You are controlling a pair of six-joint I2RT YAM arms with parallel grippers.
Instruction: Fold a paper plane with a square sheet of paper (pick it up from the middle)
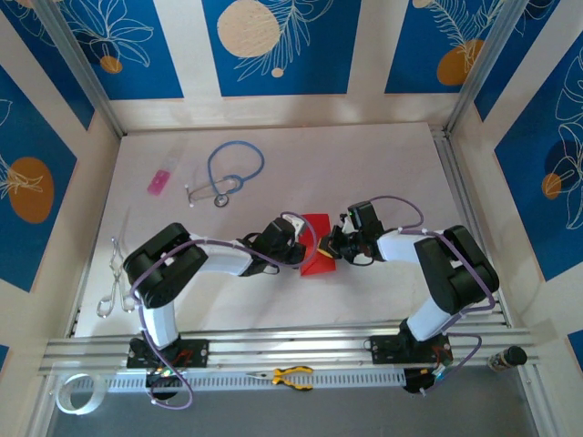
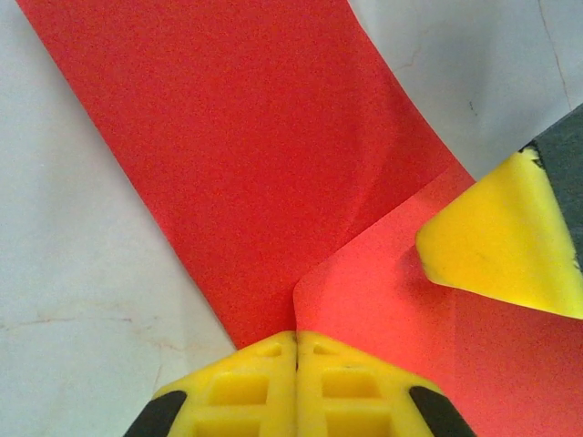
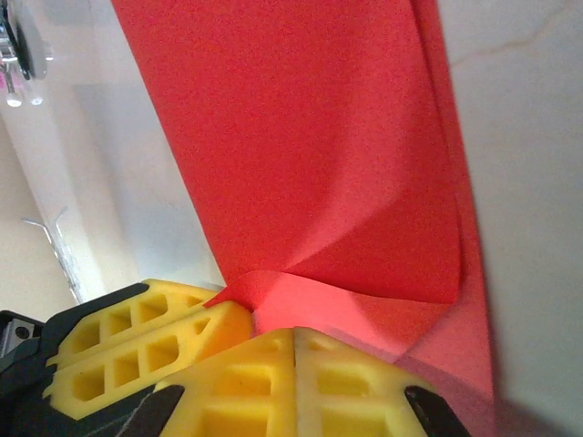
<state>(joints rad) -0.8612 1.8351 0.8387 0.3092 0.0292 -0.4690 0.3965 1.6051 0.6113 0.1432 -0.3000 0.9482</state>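
Observation:
The square sheet of paper point(image 1: 316, 228) lies bright red on the white table point(image 1: 364, 164), between my two grippers. One corner of the paper point(image 2: 228, 137) is folded over into a lighter flap point(image 2: 383, 300). My left gripper point(image 2: 296, 339) is shut, and the flap's edge runs into the seam of its jaws. My right gripper point(image 3: 294, 335) is shut too, its tips resting against the raised flap point(image 3: 346, 309). One of its yellow fingers point(image 2: 496, 237) lies on the flap in the left wrist view. From above, the left gripper point(image 1: 304, 254) and the right gripper point(image 1: 327, 250) almost touch. The paper plane is not yet made.
A blue stethoscope point(image 1: 232, 173) and a small pink item point(image 1: 159, 182) lie at the back left. Scissors point(image 1: 114, 278) rest near the left edge. Yellow-handled pliers point(image 1: 291, 375) and a tape roll point(image 1: 77, 393) sit on the front rail.

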